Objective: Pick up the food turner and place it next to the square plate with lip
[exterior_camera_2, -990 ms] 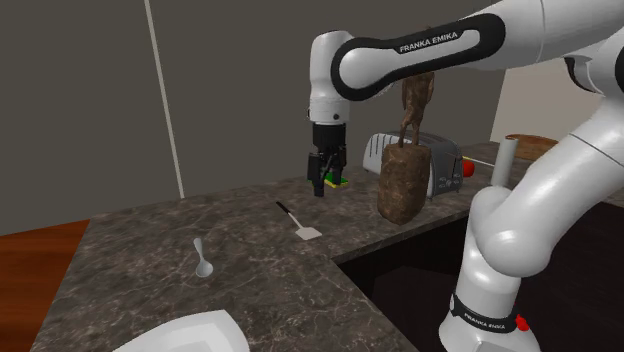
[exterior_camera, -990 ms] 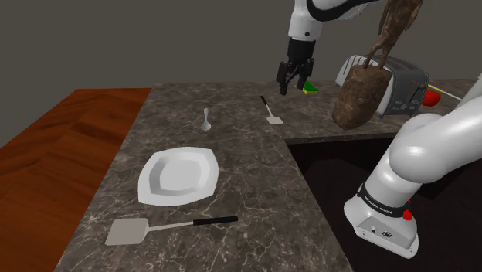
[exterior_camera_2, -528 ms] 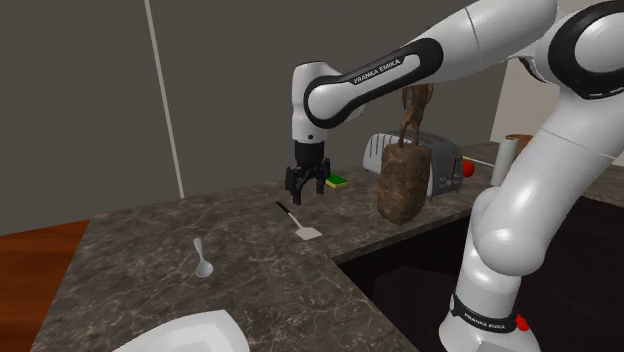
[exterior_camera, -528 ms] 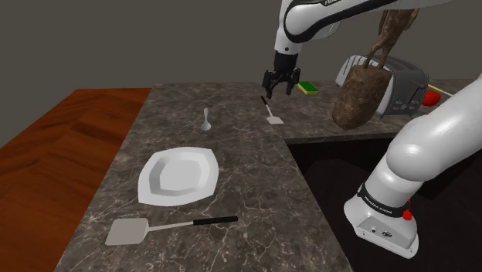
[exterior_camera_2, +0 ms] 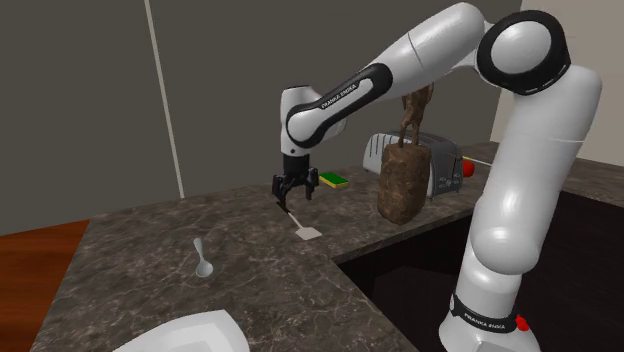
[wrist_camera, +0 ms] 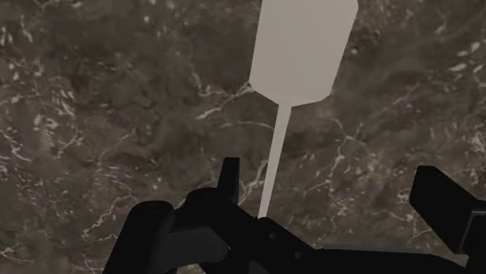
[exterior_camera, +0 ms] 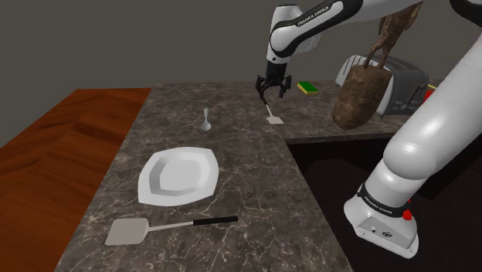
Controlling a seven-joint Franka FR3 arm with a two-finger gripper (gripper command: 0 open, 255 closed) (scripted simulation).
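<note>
Shoulder view: dark veined marble counter (exterior_camera: 232,158), wood-grain floor (exterior_camera: 62,139) at left, plain grey walls. Gripper (exterior_camera: 273,93) spread wide, empty, over black handle end of small turner (exterior_camera: 270,112), far back, well apart from white square plate (exterior_camera: 179,176).

Second exterior view: gripper (exterior_camera_2: 293,203) lower than half second ago, just above small turner (exterior_camera_2: 303,225).

Wrist view: flat grey blade, thin shaft of small turner (wrist_camera: 300,54) between fingers (wrist_camera: 228,179), untouched.

Dark white-veined counter (exterior_camera: 255,205), white square plate (exterior_camera: 179,176), pale grey turner (wrist_camera: 300,54), green-yellow sponge (exterior_camera: 308,87).

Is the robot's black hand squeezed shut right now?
No, the gripper is open: its fingers stand apart, and the thin handle of the food turner lies between them.
</note>
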